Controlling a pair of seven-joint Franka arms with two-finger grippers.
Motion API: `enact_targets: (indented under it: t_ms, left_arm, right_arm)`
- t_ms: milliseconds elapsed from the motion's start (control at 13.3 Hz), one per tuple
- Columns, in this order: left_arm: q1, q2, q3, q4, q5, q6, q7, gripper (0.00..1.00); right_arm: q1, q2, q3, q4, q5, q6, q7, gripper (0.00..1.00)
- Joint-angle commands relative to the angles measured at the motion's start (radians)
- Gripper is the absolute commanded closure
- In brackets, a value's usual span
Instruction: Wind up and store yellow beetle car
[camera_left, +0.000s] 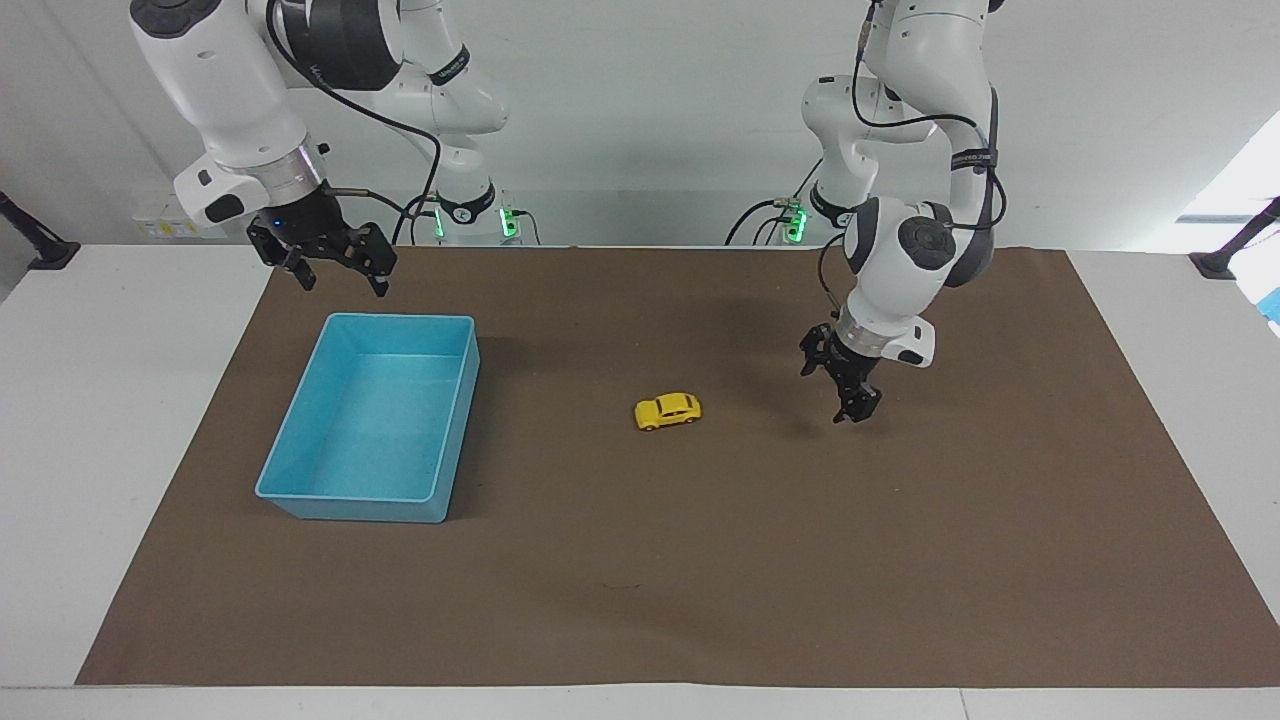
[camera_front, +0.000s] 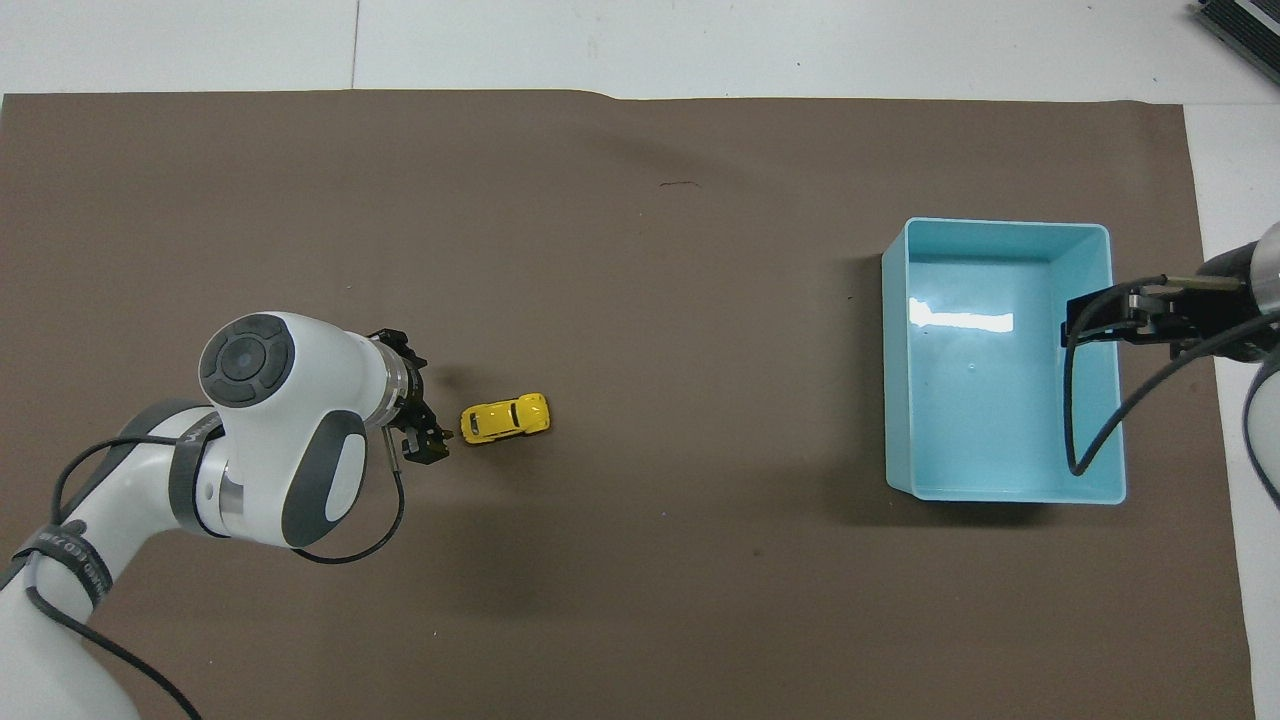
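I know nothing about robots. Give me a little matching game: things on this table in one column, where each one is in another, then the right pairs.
Things:
1. yellow beetle car
2. blue bin
3. left gripper
4. right gripper

Places:
A. raised over the bin's edge nearest the robots
B. alone on the brown mat, held by nothing
C. open over the mat, apart from the car
D. toward the right arm's end of the table

Pairs: 1-B, 2-D, 3-C, 4-A
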Motion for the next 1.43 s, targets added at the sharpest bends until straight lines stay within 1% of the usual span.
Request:
enact_targets:
  t_ms: [0,225,375,526,751,901,1051,1351]
  left_arm:
    - [0.028,0.013,-0.008,0.019,0.012,-0.015,0.022,0.0]
    - [0.045,0.018,-0.006,0.026,0.014,-0.006,0.032,0.0]
    - [0.06,0.023,-0.008,0.033,0.014,0.003,0.092,0.0]
    - [0.062,0.024,-0.008,0.039,0.014,0.003,0.146,0.0]
    - [0.063,0.026,-0.008,0.053,0.014,-0.003,0.183,0.0]
    - [0.068,0.017,-0.006,0.073,0.014,-0.008,0.233,0.0]
    - [0.097,0.01,-0.006,0.107,0.014,-0.032,0.304,0.0]
    - [0.142,0.009,-0.006,0.197,0.014,-0.133,0.405,0.0]
  right_arm:
    - [-0.006,-0.016,0.005,-0.009,-0.011,-0.012,0.008,0.0]
    - [-0.002,-0.019,0.006,-0.014,-0.012,-0.012,0.013,0.0]
    - [0.005,-0.027,0.006,-0.02,-0.011,-0.01,0.017,0.0]
    - [0.01,-0.027,0.008,-0.025,0.0,0.008,0.016,0.0]
    - [0.017,-0.024,0.02,-0.043,0.011,0.066,0.028,0.0]
    - [0.053,-0.013,0.02,-0.046,0.012,0.098,0.106,0.0]
    - [0.094,0.0,0.02,-0.054,0.012,0.129,0.201,0.0]
    - [0.123,0.039,0.02,-0.054,0.014,0.201,0.324,0.0]
